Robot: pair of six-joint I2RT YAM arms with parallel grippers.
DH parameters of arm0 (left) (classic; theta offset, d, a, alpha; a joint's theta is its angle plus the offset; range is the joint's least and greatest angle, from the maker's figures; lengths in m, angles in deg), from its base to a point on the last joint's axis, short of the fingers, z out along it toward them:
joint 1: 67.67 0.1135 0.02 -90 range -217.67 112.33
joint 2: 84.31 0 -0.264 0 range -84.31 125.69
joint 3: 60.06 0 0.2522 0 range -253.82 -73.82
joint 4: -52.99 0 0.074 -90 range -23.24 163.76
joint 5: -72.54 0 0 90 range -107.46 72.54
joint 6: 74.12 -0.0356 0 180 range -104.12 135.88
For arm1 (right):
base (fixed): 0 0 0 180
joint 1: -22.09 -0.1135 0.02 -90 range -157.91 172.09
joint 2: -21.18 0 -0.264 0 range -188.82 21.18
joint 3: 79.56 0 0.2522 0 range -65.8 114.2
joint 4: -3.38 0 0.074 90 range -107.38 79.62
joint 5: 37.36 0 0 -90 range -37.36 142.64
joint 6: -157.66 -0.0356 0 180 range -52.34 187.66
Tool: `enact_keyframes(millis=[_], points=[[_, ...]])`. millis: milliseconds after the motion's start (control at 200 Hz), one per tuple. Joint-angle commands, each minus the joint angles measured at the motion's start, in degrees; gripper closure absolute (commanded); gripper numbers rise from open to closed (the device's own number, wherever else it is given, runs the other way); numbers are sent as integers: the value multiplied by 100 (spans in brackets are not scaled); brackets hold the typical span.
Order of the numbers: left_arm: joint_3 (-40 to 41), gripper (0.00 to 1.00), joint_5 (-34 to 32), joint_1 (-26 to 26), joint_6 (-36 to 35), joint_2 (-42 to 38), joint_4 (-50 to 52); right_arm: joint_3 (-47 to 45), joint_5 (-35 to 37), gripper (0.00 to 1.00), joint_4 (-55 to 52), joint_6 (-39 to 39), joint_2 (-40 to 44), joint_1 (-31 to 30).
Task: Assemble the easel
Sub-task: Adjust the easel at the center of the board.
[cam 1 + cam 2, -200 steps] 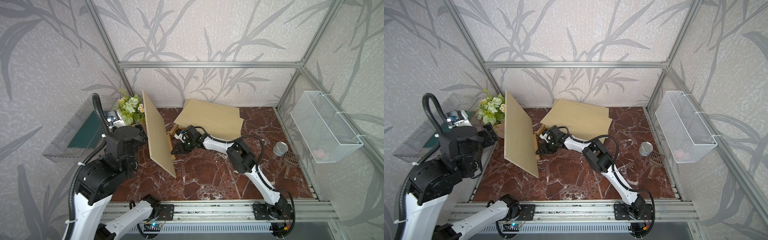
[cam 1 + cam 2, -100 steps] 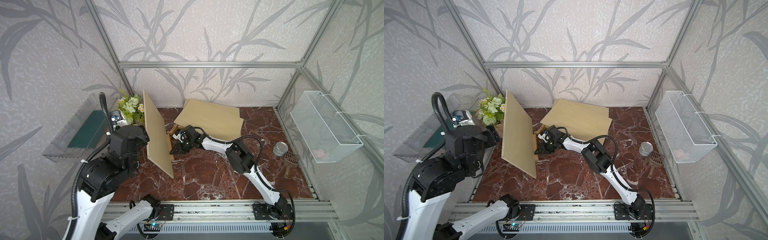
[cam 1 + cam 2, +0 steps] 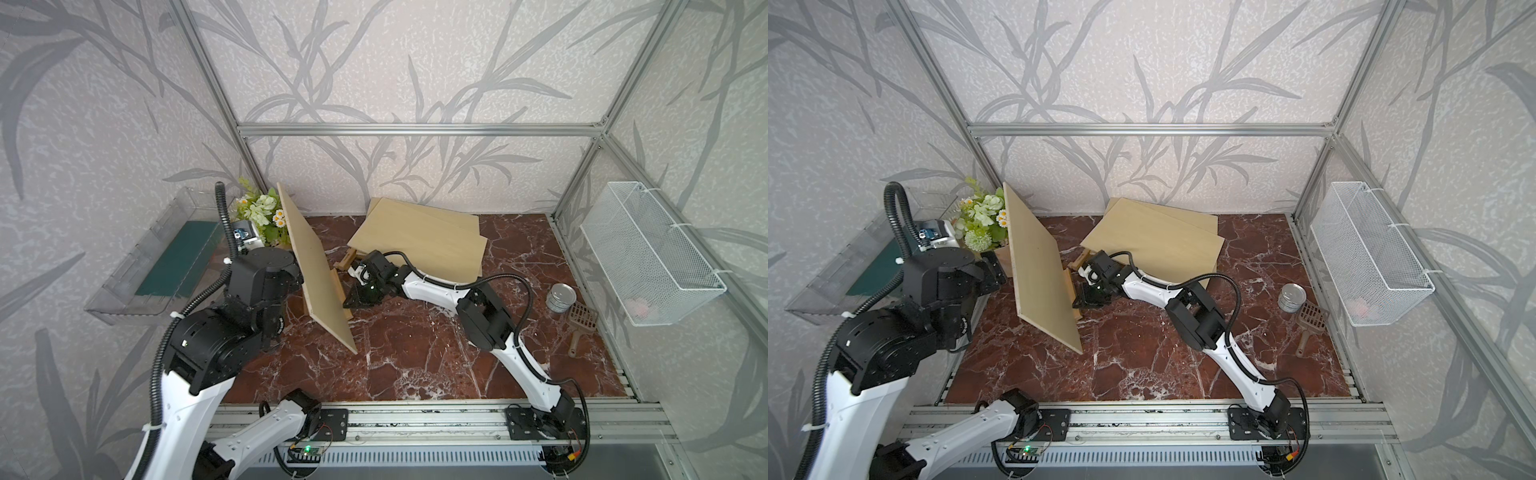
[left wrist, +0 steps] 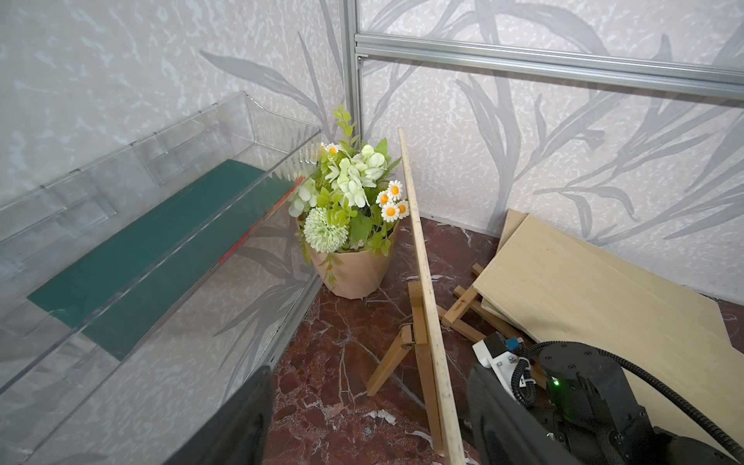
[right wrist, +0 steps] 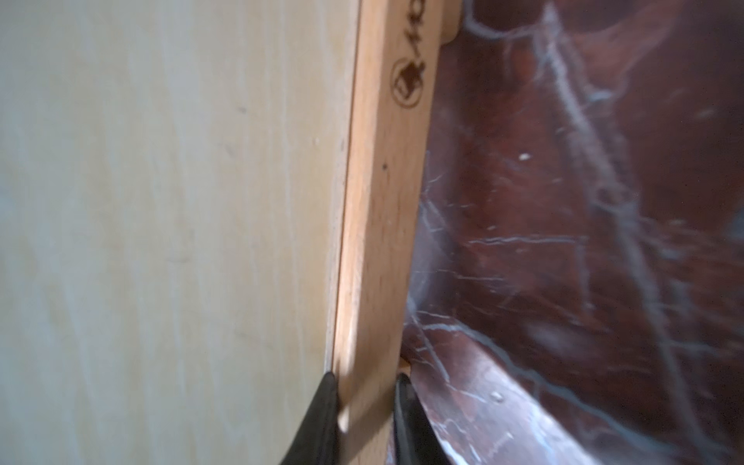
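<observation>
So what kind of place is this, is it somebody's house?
Probably not a house: it looks like a robot test booth. The left arm and right arm are mounted on a metal rail, the leaf-patterned walls sit in an aluminium frame, and the flower pot looks like a prop.

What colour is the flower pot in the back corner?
The pot is a pale peach-pink. It shows best in the left wrist view.

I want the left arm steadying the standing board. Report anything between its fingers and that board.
Nothing visible does. In the left wrist view the board runs edge-on into the gap between the left gripper's open fingers; only the easel it leans on stands beside it.
</observation>
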Motion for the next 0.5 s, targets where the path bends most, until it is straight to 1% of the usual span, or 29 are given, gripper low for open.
enact_keyframes(millis=[0,125,250,405,495], points=[[12,23,67,30,45,47,230,-153,990,87,-976,555,80,62],[14,23,232,44,19,111,247,-178,1356,88,-1270,674,156,63],[14,24,518,64,62,171,261,-433,1764,90,-1250,712,291,64],[30,24,954,98,111,237,266,-542,2028,90,-1233,741,400,71],[57,24,1151,128,88,262,252,-592,2296,90,-1240,732,457,72]])
